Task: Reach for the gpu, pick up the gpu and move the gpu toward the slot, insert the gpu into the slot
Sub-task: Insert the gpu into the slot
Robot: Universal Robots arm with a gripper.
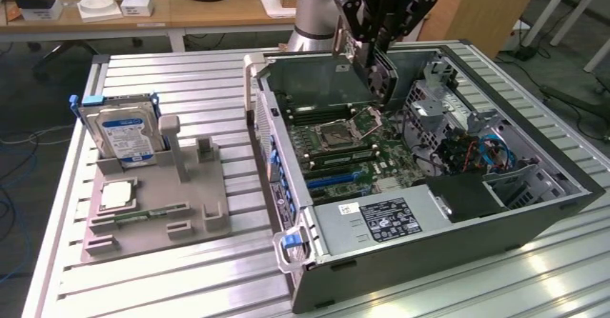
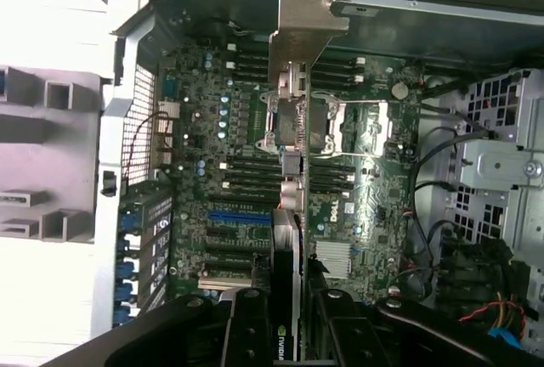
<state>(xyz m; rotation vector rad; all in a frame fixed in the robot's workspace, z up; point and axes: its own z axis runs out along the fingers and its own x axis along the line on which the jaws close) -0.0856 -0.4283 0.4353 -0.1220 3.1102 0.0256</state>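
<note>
Standing on the ribbed metal table (image 1: pixel 171 75), the open computer case (image 1: pixel 496 211) bares its motherboard (image 1: pixel 353 146); above it hangs the gpu (image 2: pixel 291 172), bracket end outward, clamped in the tool (image 2: pixel 289 299).

This is a robotics lab. A robot arm (image 1: pixel 315 7) stands behind an open computer case (image 1: pixel 429 261) on a ribbed aluminium surface (image 1: pixel 171 289), its end effector (image 1: pixel 378 61) holding the gpu (image 2: pixel 291 172) above the case. A grey fixture tray (image 1: pixel 196 204) with a hard drive (image 1: pixel 124 132) sits beside the case. Wooden desks (image 1: pixel 210 14) carrying small boxes (image 1: pixel 136 5) stand beyond it.
</note>
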